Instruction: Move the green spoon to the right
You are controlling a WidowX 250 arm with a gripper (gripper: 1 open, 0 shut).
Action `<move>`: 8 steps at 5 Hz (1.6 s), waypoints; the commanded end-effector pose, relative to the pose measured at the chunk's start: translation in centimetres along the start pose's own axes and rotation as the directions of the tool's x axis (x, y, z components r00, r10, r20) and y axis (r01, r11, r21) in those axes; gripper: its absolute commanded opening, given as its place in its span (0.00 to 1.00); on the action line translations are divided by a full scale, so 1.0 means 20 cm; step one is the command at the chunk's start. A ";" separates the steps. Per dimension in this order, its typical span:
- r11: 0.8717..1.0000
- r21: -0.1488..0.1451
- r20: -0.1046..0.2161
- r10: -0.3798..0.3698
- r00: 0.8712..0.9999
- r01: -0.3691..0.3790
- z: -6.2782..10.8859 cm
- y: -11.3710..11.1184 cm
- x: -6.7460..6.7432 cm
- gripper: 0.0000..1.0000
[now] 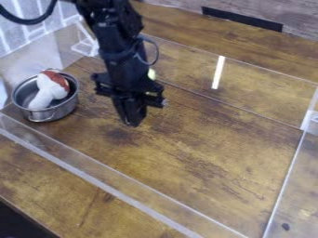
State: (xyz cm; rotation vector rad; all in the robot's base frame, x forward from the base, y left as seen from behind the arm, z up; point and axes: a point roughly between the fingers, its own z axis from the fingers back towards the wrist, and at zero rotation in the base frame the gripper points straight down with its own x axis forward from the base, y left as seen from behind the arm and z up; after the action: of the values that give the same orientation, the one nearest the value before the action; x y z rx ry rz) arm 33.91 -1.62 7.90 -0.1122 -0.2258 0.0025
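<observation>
Pointing almost straight down, the pincer [133,117] hangs to the right of the steel bowl [46,99], its dark tips drawn together with no gap showing between them, just clear of the bench [218,163]. From where I stand it grips the green spoon [151,72]. Only a small pale yellow-green sliver of the spoon shows, poking out beside the black arm [114,37]. That sliver is above the fingertips, off the wood, and further right of the bowl than the tips. The rest of the spoon is hidden behind the pincer's body. The bowl sits on the bench well apart from the pincer, with a white-and-red item [47,85] lying inside it. I cannot make out what that item is.
</observation>
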 end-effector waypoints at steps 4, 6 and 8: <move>0.951 -0.113 0.109 -0.276 0.955 0.288 0.06 -0.37 0.06 0.00; 0.922 -0.173 0.103 -0.333 0.937 0.347 -0.20 -0.49 -0.03 0.00; 0.967 -0.140 0.127 -0.194 0.973 0.212 -0.03 -0.36 0.16 0.00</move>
State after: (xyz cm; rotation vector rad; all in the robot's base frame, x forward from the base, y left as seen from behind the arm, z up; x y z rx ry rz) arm 35.14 -10.18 5.19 -0.2427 -0.2268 -0.2571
